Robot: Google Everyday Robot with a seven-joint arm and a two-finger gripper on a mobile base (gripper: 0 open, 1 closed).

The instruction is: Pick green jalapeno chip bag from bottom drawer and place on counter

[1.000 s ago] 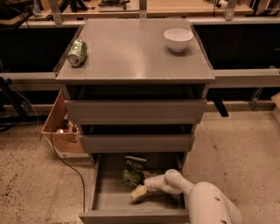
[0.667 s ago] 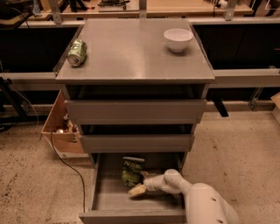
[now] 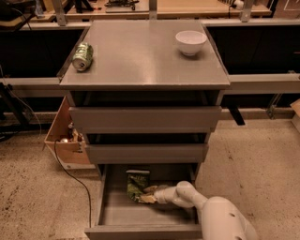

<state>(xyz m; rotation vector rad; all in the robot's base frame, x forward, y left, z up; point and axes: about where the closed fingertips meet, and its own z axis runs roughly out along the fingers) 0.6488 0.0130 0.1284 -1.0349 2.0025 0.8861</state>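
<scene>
The bottom drawer (image 3: 117, 214) is pulled open at the foot of the grey cabinet. The green jalapeno chip bag (image 3: 137, 183) lies on the drawer floor near the back, left of centre. My white arm reaches in from the lower right. The gripper (image 3: 149, 195) is at the bag's lower right edge, touching it. The counter (image 3: 140, 56) is the cabinet's flat grey top, above the two closed drawer fronts.
A dented green-and-silver soda can (image 3: 82, 56) lies on the counter's left edge. A white bowl (image 3: 191, 42) stands at its back right. A cardboard box (image 3: 63, 136) and a black cable (image 3: 75, 180) are on the floor to the left. A wooden workbench (image 3: 187, 7) runs behind.
The gripper has moved a little left and back inside the drawer, up against the bag. The bag has shifted a little left; the can and bowl have not moved.
</scene>
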